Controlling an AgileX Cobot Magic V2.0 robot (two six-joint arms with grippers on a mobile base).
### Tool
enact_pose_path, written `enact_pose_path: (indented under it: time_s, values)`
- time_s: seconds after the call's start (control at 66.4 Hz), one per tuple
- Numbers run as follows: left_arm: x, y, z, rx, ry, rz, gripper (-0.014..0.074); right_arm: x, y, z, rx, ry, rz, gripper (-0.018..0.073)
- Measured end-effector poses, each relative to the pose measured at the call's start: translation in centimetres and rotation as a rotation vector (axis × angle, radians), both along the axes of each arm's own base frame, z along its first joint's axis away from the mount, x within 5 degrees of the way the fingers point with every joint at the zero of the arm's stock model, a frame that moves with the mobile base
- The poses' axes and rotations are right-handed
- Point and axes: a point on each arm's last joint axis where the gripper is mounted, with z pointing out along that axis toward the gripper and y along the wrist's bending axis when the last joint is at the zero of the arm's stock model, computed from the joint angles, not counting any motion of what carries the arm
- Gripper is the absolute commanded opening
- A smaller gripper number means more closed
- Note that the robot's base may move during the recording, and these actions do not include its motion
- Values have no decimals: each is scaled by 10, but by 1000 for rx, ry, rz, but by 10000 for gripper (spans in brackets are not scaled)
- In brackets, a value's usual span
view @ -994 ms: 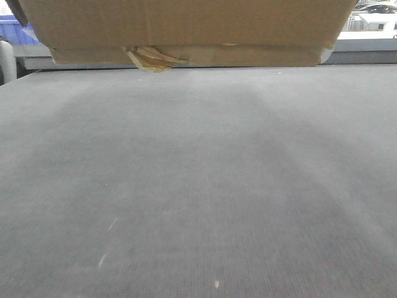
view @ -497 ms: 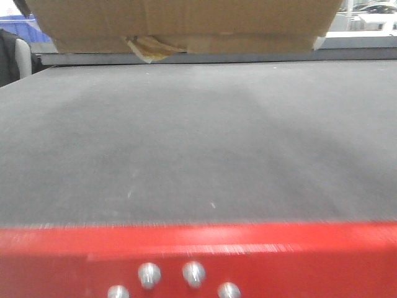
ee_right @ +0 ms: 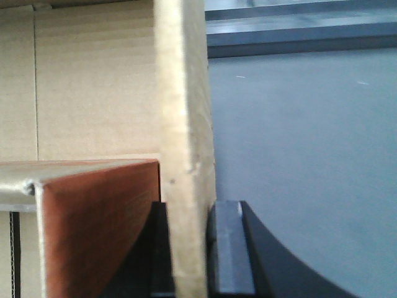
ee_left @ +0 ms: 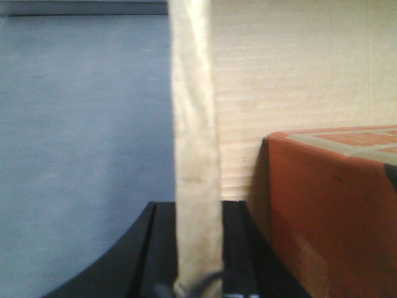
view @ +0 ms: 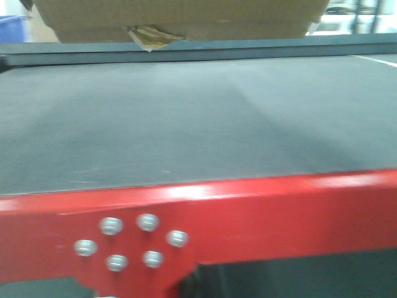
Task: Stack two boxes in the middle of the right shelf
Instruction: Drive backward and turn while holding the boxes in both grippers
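At the far left a blue bin (view: 11,26) shows past the cardboard box (view: 180,15). The box is held up in the air, and the grey shelf board (view: 198,118) shows below it. A tape scrap (view: 149,37) dangles from its underside. A red beam (view: 279,211) with bolts (view: 127,242) fronts the near edge. The left gripper (ee_left: 197,214) pinches the box's left wall between its jaws, and the right gripper (ee_right: 189,214) clamps the right wall. A red-brown carton (ee_left: 329,211) sits inside the box.

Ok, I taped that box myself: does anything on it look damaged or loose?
Yes. A crumpled scrap of tape hangs loose from the box's lower front edge, left of centre, peeled instead of lying flat. Nothing else stands out.
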Motion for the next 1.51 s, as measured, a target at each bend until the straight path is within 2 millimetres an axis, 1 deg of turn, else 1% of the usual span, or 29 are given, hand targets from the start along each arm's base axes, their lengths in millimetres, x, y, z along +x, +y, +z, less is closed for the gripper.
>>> enact_pose_path:
  time_s: [1.505]
  values:
    - [0,0,0,-3,-3,-1,-111,0,0,0,-3,-5,0,-162]
